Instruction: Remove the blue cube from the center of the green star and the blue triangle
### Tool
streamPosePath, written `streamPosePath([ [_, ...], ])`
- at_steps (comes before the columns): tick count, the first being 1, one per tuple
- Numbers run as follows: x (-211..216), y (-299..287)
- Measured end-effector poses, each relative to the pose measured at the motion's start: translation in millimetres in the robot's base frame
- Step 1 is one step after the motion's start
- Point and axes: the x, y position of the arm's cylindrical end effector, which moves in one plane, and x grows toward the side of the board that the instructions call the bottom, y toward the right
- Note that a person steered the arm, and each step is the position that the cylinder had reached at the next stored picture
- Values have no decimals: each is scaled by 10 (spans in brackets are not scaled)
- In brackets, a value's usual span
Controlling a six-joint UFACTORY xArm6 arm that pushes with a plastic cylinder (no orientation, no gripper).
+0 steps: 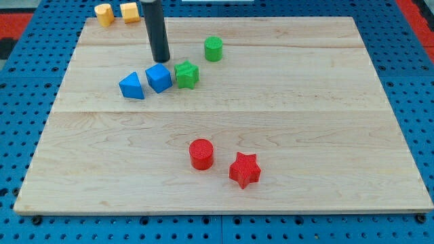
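The small blue plastic cube (159, 78) sits between the blue plastic triangle (132, 86) and green plastic star (186, 74) on the wooden bench (305, 102). It looks light, rigid and easy to slide. The arm has no gripper; its tip (161, 60) stands just behind the cube, the likely contact face. Count: one cube, one triangle, two stars.

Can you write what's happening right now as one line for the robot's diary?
tip: just behind blue cube | cube: between blue triangle and green star | step: not pushed out yet
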Motion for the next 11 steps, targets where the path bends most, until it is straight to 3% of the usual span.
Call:
streamPosePath([
  [2,1145,247],
  [4,821,-216],
  [6,1591,-207],
  [8,1858,99],
  [9,909,-426],
  [10,453,-1446],
  [11,300,-1708],
])
